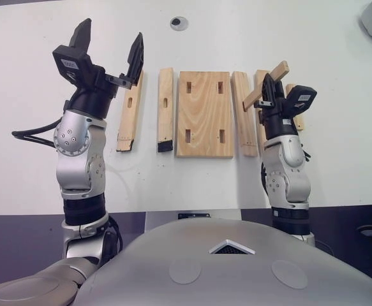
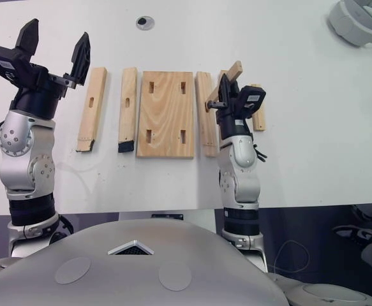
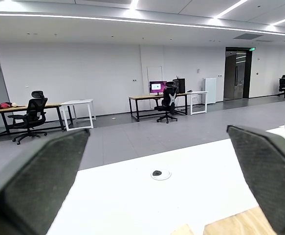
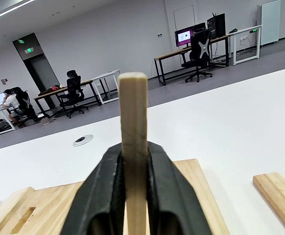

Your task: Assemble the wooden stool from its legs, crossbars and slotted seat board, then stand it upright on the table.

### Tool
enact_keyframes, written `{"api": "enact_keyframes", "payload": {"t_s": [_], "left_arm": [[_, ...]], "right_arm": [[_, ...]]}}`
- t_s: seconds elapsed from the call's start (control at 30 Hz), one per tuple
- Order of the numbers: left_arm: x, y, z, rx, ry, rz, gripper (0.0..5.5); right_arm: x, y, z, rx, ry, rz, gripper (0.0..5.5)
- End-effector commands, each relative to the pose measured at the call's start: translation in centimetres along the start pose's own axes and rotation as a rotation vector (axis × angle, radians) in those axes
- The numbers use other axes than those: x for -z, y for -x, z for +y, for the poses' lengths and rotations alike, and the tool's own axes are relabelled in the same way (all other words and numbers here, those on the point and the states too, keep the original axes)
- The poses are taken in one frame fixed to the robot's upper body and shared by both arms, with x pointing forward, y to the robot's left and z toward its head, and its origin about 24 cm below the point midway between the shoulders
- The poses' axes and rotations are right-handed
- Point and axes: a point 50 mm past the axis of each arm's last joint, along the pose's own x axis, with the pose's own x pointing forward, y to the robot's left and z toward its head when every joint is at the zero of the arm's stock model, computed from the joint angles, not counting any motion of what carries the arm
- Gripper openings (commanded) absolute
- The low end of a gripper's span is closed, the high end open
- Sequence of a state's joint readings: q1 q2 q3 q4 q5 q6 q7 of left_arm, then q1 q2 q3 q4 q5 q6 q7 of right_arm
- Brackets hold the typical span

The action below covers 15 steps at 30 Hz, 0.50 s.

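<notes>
An open office: across mid-frame, desks (image 3: 147, 97), black swivel chairs (image 3: 33, 113) and a lit monitor (image 3: 157, 86) line the white wall (image 3: 108, 68).

The seat board (image 1: 204, 113) is a pale wooden rectangle with four slots, lying flat. To its left lie two legs side by side: the outer leg (image 1: 130, 115) and the inner leg (image 1: 165, 108), each slotted and dark-tipped at the near end. Just right of the board lies a third leg (image 1: 244, 113), and beside it a fourth leg (image 1: 260, 76), partly hidden. A short bar (image 2: 259, 121) lies further right. One crossbar (image 1: 267, 85) is raised and tilted, clamped in the right gripper (image 1: 268, 87).
</notes>
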State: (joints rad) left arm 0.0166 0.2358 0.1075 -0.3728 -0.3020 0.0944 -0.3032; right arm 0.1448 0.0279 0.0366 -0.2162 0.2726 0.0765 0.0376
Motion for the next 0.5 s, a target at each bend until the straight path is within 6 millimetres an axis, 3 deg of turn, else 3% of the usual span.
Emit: {"api": "enact_keyframes", "payload": {"t_s": [0.03,0.5], "left_arm": [[0.07,-0.19,-0.02,0.016,-0.016,0.001,5.18],[0.23,-0.06,-0.18,0.022,-0.014,0.005,5.18]], "right_arm": [[0.17,0.57,0.14,-0.007,0.018,0.014,0.42],[0.54,0.87,0.02,-0.026,-0.011,0.039,0.42]]}}
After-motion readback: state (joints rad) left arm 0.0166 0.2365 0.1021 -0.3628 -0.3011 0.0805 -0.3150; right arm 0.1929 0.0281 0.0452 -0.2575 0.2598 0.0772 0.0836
